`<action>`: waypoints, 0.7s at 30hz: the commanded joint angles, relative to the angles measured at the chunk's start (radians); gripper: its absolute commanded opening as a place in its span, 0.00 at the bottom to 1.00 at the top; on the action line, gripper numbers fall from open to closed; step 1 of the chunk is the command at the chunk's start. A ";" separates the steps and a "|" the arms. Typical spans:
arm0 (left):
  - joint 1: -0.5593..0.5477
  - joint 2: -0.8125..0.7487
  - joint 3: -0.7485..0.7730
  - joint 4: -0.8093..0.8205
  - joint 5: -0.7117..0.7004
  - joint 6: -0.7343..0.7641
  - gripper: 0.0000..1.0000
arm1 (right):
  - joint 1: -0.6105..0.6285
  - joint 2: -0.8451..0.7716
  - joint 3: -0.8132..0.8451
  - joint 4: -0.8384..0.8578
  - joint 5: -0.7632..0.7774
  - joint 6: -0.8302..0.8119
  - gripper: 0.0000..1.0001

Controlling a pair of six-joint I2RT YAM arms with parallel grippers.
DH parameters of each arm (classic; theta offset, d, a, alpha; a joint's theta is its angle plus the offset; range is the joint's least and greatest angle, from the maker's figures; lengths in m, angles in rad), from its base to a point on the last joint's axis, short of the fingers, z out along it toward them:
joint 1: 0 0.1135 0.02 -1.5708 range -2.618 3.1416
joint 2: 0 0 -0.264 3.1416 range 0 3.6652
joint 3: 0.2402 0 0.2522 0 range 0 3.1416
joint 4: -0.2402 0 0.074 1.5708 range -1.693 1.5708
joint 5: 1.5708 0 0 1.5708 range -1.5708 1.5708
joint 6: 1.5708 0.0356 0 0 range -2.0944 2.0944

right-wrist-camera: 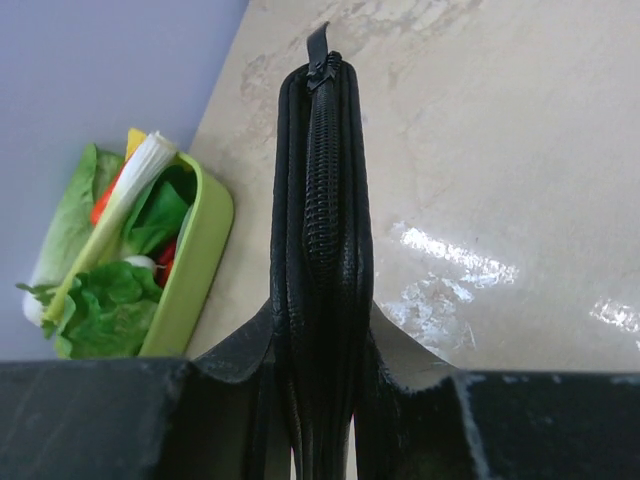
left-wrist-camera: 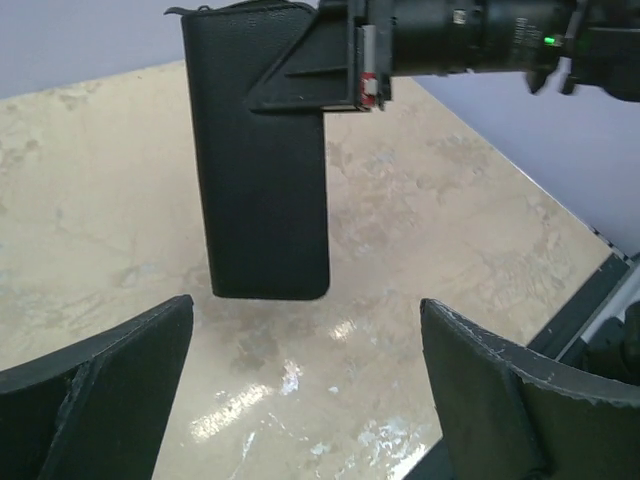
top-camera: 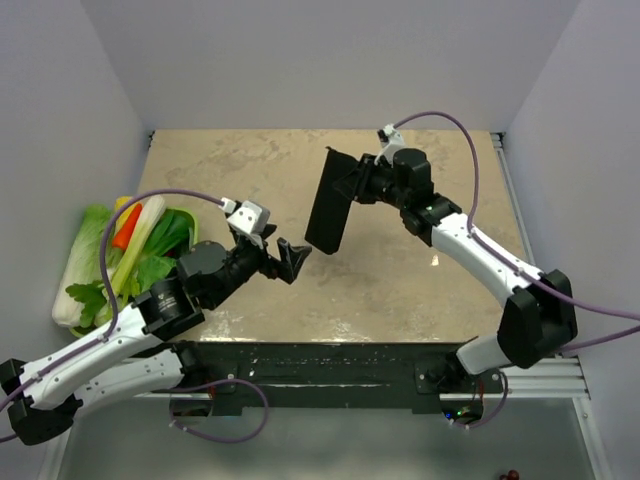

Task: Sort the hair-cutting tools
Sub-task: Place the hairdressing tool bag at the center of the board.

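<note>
The hair-cutting tools are not in view in any frame. A black zipped fabric case [top-camera: 328, 205] hangs upright above the table, and my right gripper [top-camera: 352, 185] is shut on its upper part. In the right wrist view the case [right-wrist-camera: 322, 200] is clamped edge-on between the fingers of the right gripper [right-wrist-camera: 320, 370], zipper facing the camera. My left gripper [top-camera: 293, 258] is open just left of and below the case's lower end. In the left wrist view the case [left-wrist-camera: 265, 170] hangs ahead of the open left gripper [left-wrist-camera: 305, 320], with nothing between its fingers.
A green tray [top-camera: 190, 225] heaped with leafy vegetables [top-camera: 120, 260] sits at the table's left edge, also seen as the green tray [right-wrist-camera: 200, 270] in the right wrist view. Grey walls close in the table on three sides. The right arm [left-wrist-camera: 470, 35] reaches in from the right to the case.
</note>
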 commanded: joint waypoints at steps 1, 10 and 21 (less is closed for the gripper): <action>-0.003 -0.059 -0.042 0.048 0.114 -0.041 0.99 | -0.147 0.069 -0.099 0.412 -0.354 0.269 0.00; -0.003 -0.090 -0.079 0.050 0.140 -0.048 0.99 | -0.193 0.297 -0.102 0.477 -0.378 0.268 0.00; -0.003 -0.079 -0.102 0.047 0.117 -0.063 0.99 | -0.238 0.431 -0.106 0.380 -0.435 0.170 0.60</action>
